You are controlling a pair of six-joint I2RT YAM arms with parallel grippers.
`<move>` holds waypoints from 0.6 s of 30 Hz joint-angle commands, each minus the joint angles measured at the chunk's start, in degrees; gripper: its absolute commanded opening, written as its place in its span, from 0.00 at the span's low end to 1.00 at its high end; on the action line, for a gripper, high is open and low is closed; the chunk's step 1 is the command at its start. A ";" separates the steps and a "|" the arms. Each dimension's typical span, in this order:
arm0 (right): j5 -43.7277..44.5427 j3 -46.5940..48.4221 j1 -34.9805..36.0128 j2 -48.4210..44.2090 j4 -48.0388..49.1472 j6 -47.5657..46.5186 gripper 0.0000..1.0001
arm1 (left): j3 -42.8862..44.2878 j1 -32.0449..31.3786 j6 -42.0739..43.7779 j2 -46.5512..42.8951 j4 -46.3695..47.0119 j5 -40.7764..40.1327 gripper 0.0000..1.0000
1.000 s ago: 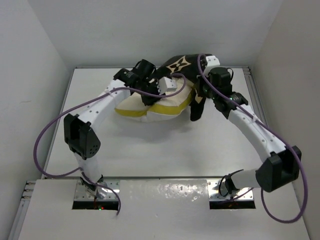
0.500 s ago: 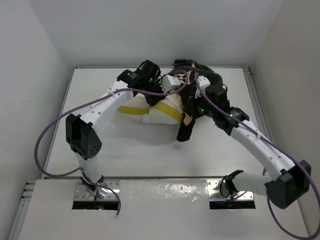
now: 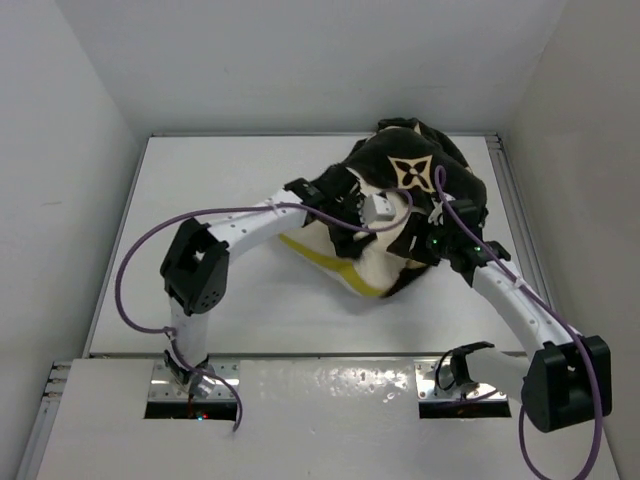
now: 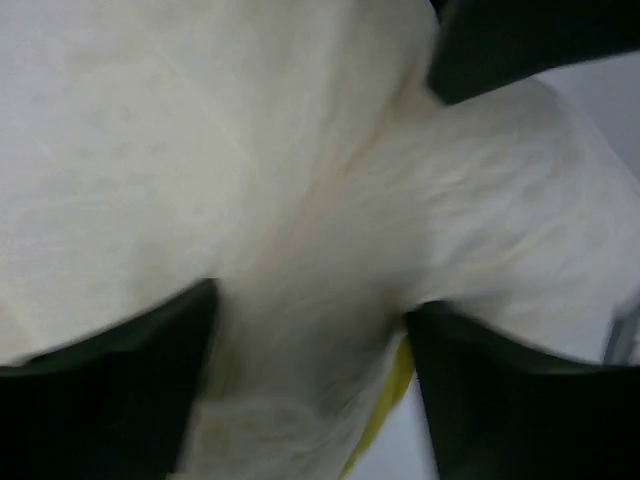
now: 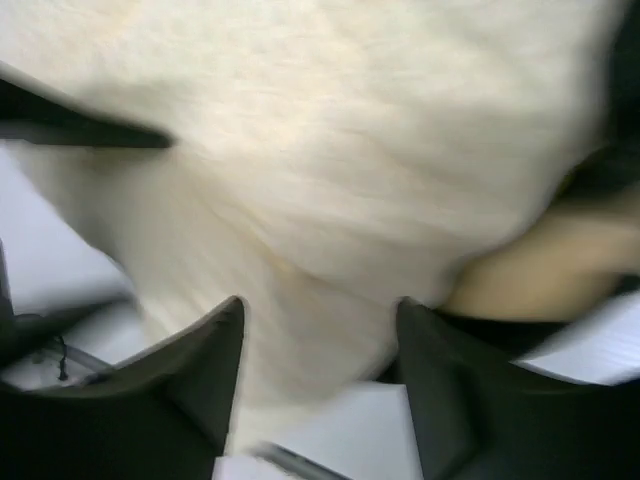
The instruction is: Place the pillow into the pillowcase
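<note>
I am looking through the right wrist camera, and the pillow (image 5: 330,150) is filling most of the frame, its cream fuzzy surface blurring. The right gripper (image 5: 320,315) is pointing into it, jaws standing apart, with both dark fingers (image 5: 185,395) rising from the bottom edge and pillow fabric showing in the gap. At the right edge, the black pillowcase (image 5: 618,175) is lying against the pillow, above a tan patch (image 5: 540,275). The pale table (image 5: 60,280) is peeking out at lower left.
</note>
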 commanded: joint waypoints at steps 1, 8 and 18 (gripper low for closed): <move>1.48 0.16 -2.90 -1.10 -3.69 2.37 0.65 | 0.44 -2.25 1.91 0.81 4.47 8.42 0.90; 12.38 3.04 -7.57 -4.44 -8.98 1.15 0.95 | 15.11 5.62 -4.46 -2.17 -4.51 16.51 1.00; 12.82 4.90 -5.90 0.57 -8.46 6.49 0.98 | 15.28 26.13 -21.47 7.53 16.16 10.41 0.21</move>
